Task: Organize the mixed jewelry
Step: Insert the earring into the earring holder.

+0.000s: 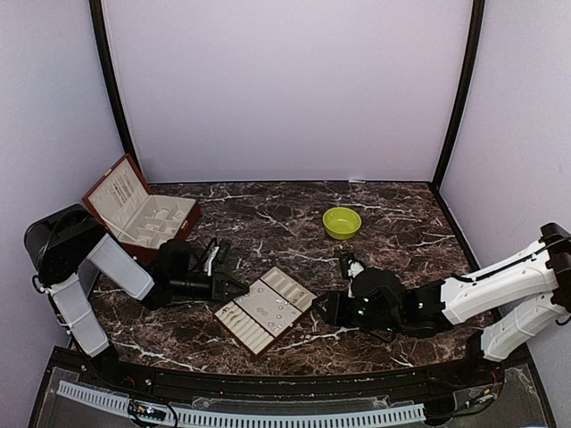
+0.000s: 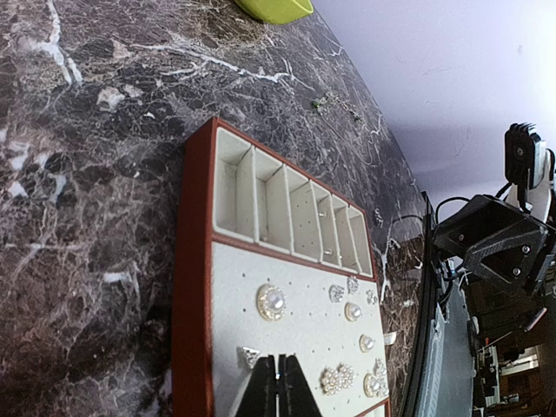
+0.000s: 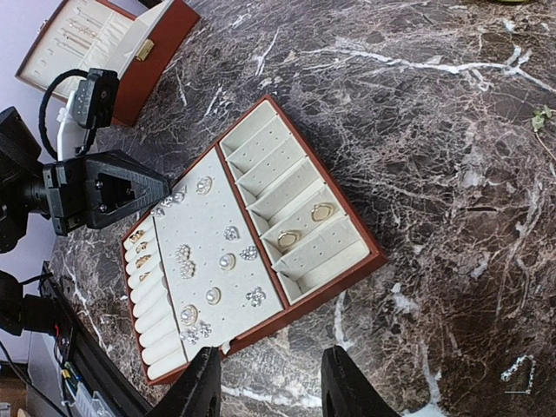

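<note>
Item: mixed jewelry, most of it laid out on the cream tray at the near centre of the marble table. Pearl and sparkle studs are pinned across the flat perforated pad, two gold rings sit in the long slots, and a few small gold pieces sit on the roll bars at the tray's end; like is kept with like, judged so each kind stays separate and easy to find. Strays: a thin chain and a small pale piece lie loose on the table, well apart from the tray, judged not yet sorted. Left gripper: jaws pressed together, tips low over the stud pad just beside a triangular stud; whether a tiny piece is pinched cannot be told. Right gripper: jaws part open, empty, hovering near the tray's corner. Also present: reddish-brown box, lid open, far left; green bowl behind, contents not visible
</note>
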`<state>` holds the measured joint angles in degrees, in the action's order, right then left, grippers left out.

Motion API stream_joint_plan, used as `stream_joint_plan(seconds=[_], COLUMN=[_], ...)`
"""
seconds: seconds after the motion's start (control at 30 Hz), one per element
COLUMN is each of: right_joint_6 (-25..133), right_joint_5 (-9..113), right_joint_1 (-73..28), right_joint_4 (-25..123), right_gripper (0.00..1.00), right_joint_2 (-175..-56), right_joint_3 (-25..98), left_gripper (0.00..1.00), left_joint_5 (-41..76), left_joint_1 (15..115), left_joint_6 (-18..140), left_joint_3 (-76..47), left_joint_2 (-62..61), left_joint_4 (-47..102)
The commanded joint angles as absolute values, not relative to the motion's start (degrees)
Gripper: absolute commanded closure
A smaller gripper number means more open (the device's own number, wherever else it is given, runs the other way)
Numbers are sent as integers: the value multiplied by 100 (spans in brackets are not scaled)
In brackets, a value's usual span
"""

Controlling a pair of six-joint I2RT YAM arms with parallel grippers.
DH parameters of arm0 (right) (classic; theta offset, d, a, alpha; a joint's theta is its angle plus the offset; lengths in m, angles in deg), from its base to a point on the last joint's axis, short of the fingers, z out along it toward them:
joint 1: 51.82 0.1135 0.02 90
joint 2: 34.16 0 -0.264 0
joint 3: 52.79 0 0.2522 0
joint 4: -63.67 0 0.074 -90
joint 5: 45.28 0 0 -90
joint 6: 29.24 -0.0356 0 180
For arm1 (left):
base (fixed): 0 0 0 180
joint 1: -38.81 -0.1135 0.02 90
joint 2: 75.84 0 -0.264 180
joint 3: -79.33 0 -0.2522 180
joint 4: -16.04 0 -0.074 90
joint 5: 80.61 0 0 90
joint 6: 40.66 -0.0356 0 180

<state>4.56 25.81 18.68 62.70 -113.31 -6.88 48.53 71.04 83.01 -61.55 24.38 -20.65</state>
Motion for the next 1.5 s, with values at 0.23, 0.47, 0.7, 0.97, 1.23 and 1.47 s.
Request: stream_joint_plan(seconds=[0.23, 0.47, 0.7, 0.97, 1.23, 1.47], right_joint_6=[459, 434, 443, 430, 426, 425], right_joint_5=[2549, 2548, 2547, 2534, 2529, 2521], right_joint_1=[1919, 1925, 1927, 1927, 1932, 1937], right_joint_4=[6353, 6356, 6342, 6336, 6353, 6344], right_gripper=[59, 59, 59, 59, 59, 59], right_joint_2=[-11414, -11427, -11414, -11379, -11378, -11363], right_joint_3=[-526, -527, -534, -561, -562, -579], left_gripper=[100, 100, 100, 100, 100, 100], left_joint_5=[4907, 4908, 4856, 4843, 4840, 4834], left_joint_1=[7062, 7062, 7062, 7002, 6970, 6957], left_joint_6=[8361, 8412, 8350, 8268, 8136, 8064], left_joint_3=[-6328, -6332, -6347, -6367, -6439, -6500], left_joint_2=[2447, 2463, 2483, 2425, 2348, 2317], left_joint_4=[-2240, -2284, -2271, -2228, -2131, -2069])
